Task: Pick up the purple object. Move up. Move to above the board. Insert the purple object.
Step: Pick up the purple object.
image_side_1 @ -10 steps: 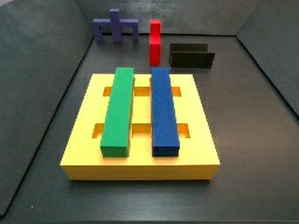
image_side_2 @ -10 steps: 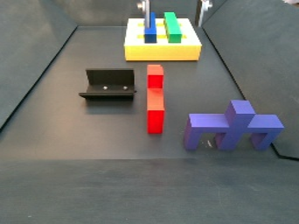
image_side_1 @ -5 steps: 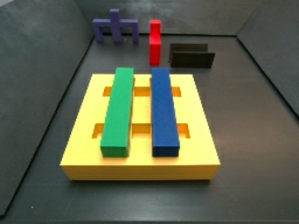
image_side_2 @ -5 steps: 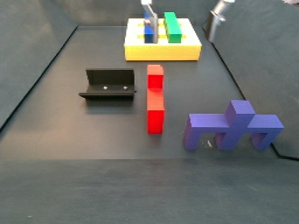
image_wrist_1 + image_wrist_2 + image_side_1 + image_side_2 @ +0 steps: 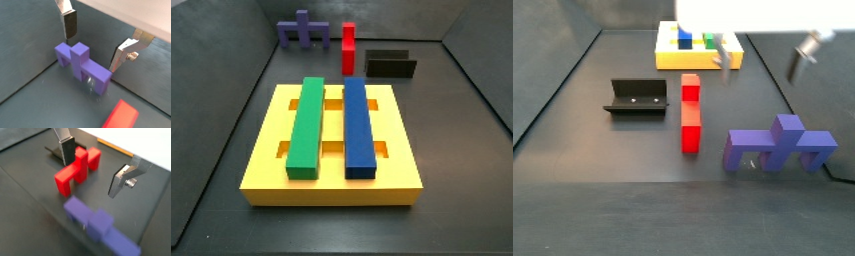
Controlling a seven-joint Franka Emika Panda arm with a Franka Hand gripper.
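The purple object (image 5: 780,145) stands on the dark floor, a crossbar on legs with a post on top. It also shows in a side view (image 5: 299,30) at the far end and in both wrist views (image 5: 80,65) (image 5: 100,225). My gripper (image 5: 760,65) is open and empty, in the air between the board and the purple object. In a wrist view my gripper (image 5: 91,52) has the purple post below the gap, untouched. The yellow board (image 5: 265,165) (image 5: 667,52) holds a green bar (image 5: 305,125) and a blue bar (image 5: 361,125).
A red crossbar with a post on top stands between the board and the purple object. The dark fixture (image 5: 636,97) (image 5: 390,64) sits beside it. Grey walls enclose the floor.
My gripper has moved from over the board toward the purple object, still open. The pieces have not moved.
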